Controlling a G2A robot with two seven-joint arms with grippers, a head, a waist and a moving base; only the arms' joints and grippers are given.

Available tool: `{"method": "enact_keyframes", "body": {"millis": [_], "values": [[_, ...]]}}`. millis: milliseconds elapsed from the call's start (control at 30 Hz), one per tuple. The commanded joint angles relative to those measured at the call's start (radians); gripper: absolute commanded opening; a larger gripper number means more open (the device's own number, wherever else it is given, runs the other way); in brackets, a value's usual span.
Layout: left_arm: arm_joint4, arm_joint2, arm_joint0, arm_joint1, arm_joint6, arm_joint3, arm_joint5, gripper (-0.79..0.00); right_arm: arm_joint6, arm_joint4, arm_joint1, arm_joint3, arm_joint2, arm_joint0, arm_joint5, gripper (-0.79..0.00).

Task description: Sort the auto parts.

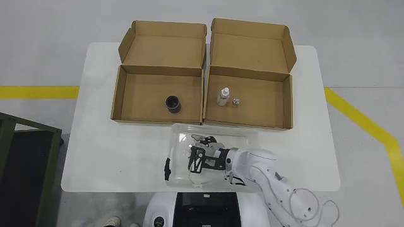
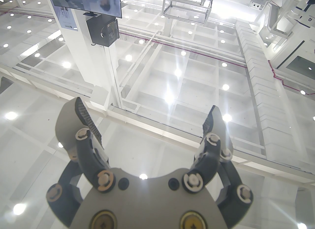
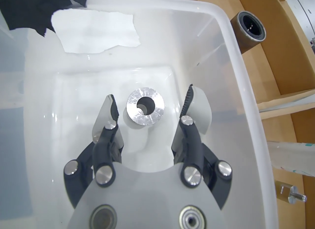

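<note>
A silver metal ring (image 3: pixel 145 109) with a centre hole lies on the floor of a clear plastic bin (image 3: pixel 221 13). My right gripper (image 3: pixel 150 94) is open and lowered into the bin, one finger on each side of the ring, not touching it. From above, the right gripper (image 1: pixel 197 161) is inside the bin (image 1: pixel 252 140) at the table's front. My left gripper (image 2: pixel 147 104) is open, holds nothing, and points up at the ceiling.
Two open cardboard boxes stand behind the bin. The left box (image 1: pixel 126 94) holds a black sleeve (image 1: pixel 172 103); the right box (image 1: pixel 278 101) holds a white part (image 1: pixel 223 96) and a small threaded stud (image 1: pixel 236 101). Black tape (image 3: pixel 37 6) sticks to the bin's rim.
</note>
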Motion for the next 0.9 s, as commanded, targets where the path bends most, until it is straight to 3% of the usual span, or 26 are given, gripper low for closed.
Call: {"method": "enact_keyframes", "body": {"millis": [0, 233, 300, 367, 400, 867], "values": [[0.0, 0.0, 0.0, 0.0, 0.0, 0.0, 0.0, 0.0, 0.003, 0.004, -0.001, 0.014, -0.006, 0.009, 0.004, -0.376], [0.0, 0.0, 0.0, 0.0, 0.0, 0.0, 0.0, 0.0, 0.007, 0.017, -0.002, 0.031, -0.019, 0.021, 0.005, -0.446], [0.0, 0.0, 0.0, 0.0, 0.0, 0.0, 0.0, 0.0, 0.009, 0.022, -0.001, 0.032, -0.021, 0.022, 0.006, -0.545], [0.0, 0.0, 0.0, 0.0, 0.0, 0.0, 0.0, 0.0, 0.009, 0.028, -0.001, 0.031, -0.022, 0.022, 0.005, -0.763], [0.0, 0.0, 0.0, 0.0, 0.0, 0.0, 0.0, 0.0, 0.009, 0.032, 0.0, 0.03, -0.022, 0.022, 0.003, -0.785], [0.0, 0.0, 0.0, 0.0, 0.0, 0.0, 0.0, 0.0, 0.028, 0.186, 0.018, -0.104, 0.042, -0.029, -0.053, -0.785]]}}
